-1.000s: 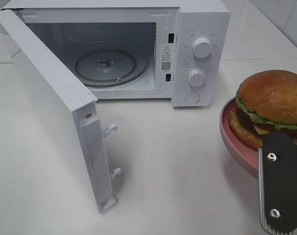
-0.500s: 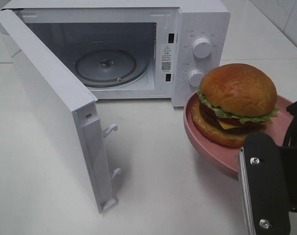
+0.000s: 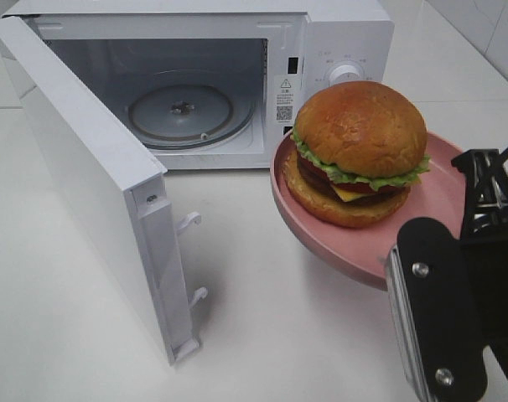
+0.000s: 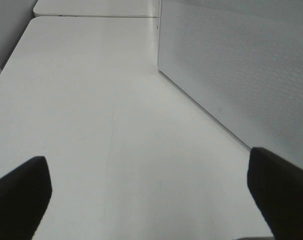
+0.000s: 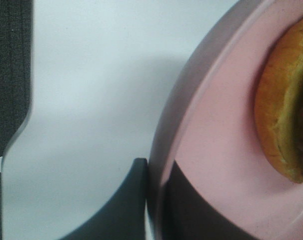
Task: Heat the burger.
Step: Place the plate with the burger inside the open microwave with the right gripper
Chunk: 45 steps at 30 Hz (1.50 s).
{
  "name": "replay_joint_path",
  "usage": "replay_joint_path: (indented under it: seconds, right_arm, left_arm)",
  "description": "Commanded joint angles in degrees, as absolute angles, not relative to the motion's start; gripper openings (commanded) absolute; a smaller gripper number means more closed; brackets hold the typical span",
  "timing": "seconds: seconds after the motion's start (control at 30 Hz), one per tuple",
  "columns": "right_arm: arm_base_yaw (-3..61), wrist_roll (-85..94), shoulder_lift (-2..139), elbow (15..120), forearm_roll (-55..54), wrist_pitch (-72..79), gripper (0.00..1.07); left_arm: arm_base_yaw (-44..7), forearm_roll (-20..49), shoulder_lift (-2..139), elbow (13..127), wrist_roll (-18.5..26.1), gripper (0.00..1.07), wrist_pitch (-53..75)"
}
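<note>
I see the burger (image 3: pixel 359 151) with a glossy golden-brown bun, green lettuce, yellow cheese and a dark patty. The plate (image 3: pixel 443 205) is plain pink. The microwave (image 3: pixel 342 33) is white (its door (image 4: pixel 241 65) finely dotted), and the desk (image 3: pixel 279 318) is white too.

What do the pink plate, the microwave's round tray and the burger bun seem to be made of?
Pink plate: plastic or glazed ceramic; smooth, evenly coloured, soft sheen.
Round tray: likely clear glass; see-through, with glints.
Burger bun: glossy, evenly browned crust; real bread or a replica, cannot tell.
</note>
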State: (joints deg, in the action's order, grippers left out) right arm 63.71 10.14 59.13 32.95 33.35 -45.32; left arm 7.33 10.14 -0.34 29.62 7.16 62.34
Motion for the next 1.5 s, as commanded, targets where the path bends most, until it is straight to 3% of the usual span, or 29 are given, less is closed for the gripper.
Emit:
replay_joint_path:
  seconds: [0.03, 0.23, 0.7, 0.9, 1.13, 1.5]
  right_arm:
    - [60.39, 12.78, 58.73, 32.89, 36.33, -42.17, 0.00]
    - [52.20, 25.27, 59.99, 32.89, 32.31, -36.78, 0.00]
    - [40.05, 50.02, 70.82, 32.95, 20.91, -21.83, 0.00]
    - [37.64, 58.73, 73.68, 33.00, 15.76, -18.45, 0.00]
    - [32.43, 79.81, 79.30, 33.52, 0.80, -12.89, 0.00]
    - [31.34, 82.22, 84.57, 38.67, 2.52, -13.24, 0.00]
  left_arm:
    - [7.22, 10.26, -1.20, 29.62, 6.99, 1.00, 61.54]
    - [7.22, 10.26, -1.20, 29.62, 6.99, 1.00, 61.54]
    - [7.22, 10.26, -1.20, 29.62, 6.99, 1.00, 61.54]
    - [7.22, 10.26, -1.20, 29.62, 6.99, 1.00, 61.54]
    - [7.22, 10.26, -1.20, 29.62, 6.99, 1.00, 61.54]
    - [7.22, 10.26, -1.20, 29.62, 6.99, 1.00, 61.54]
